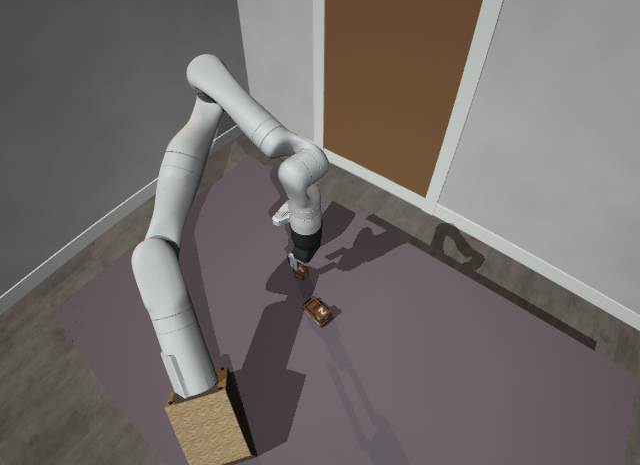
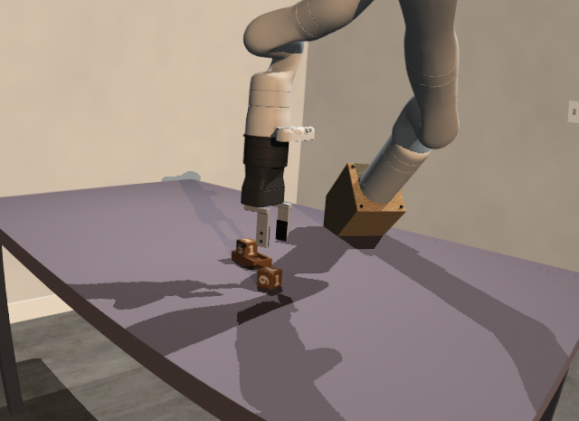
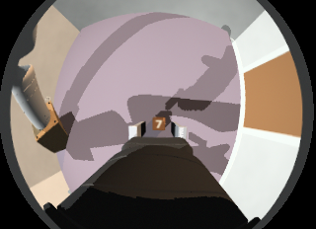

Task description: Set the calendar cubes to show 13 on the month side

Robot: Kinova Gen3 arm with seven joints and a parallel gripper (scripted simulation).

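Note:
The gripper [image 1: 299, 267] [image 2: 272, 243] [image 3: 158, 129] is open and empty, pointing down above the loose cube. This brown cube [image 1: 300, 274] [image 2: 270, 278] [image 3: 158, 123] stands on the table beside the tray. Its top shows 7 in the wrist view; the exterior view shows an upright 1 and a sideways 6 or 9 on its sides. The small brown tray [image 1: 313, 318] [image 2: 242, 260] lies on the table. The other cube [image 1: 322, 311] [image 2: 246, 248] sits in one end of it, with a 2 on top and an upright 1 and a 5 on its sides. The other end is empty. The month's name cannot be read.
The arm's wooden base block [image 1: 199, 429] [image 2: 369, 222] [image 3: 52, 132] stands on the purple table [image 1: 439, 346] [image 2: 397, 313] [image 3: 148, 56], away from the tray. The tray and the loose cube are close together. Arm shadows cross the table around them.

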